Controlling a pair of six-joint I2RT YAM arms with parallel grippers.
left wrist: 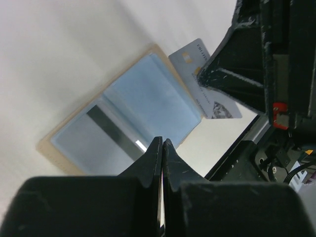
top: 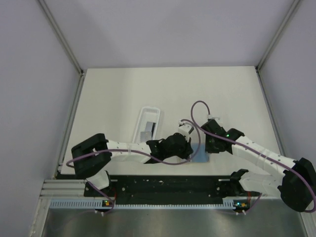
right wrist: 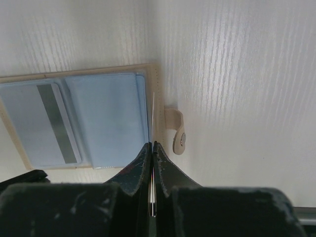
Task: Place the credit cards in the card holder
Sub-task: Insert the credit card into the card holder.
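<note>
1. The card holder (right wrist: 111, 116) lies opened flat on the worktop (top: 123, 89), close to the near edge and a little right of the middle. Its light blue inside faces up, with a tan rim around it.
2. Its closing tab (right wrist: 174, 121) sticks out from one short side onto the bare worktop. The small snap (right wrist: 181, 140) shows at the tab's end.
3. A striped card (right wrist: 52, 126), pale with a dark band along its length, sits in one of the two blue pockets. The other pocket shows only blue.
4. The right gripper (right wrist: 152, 145) hangs over the tab side of the holder. Its jaws are pressed onto a second card (left wrist: 191, 57), which its own camera sees only as a thin pale line between the fingers.
5. In the left wrist view this second card is pale grey with a small gold chip and dark print. It is tilted, its low corner at the holder's rim and the rest reaching away over the worktop. Whether the corner touches the rim cannot be told.
6. The left gripper (left wrist: 162, 144) hovers over the opposite side of the holder. Its jaws are pressed together and nothing shows between them.
7. A long clear tray (top: 148, 108) lies farther back and left of the middle, well apart from the holder. Something grey and dark lies in it, too small to make out.
</note>
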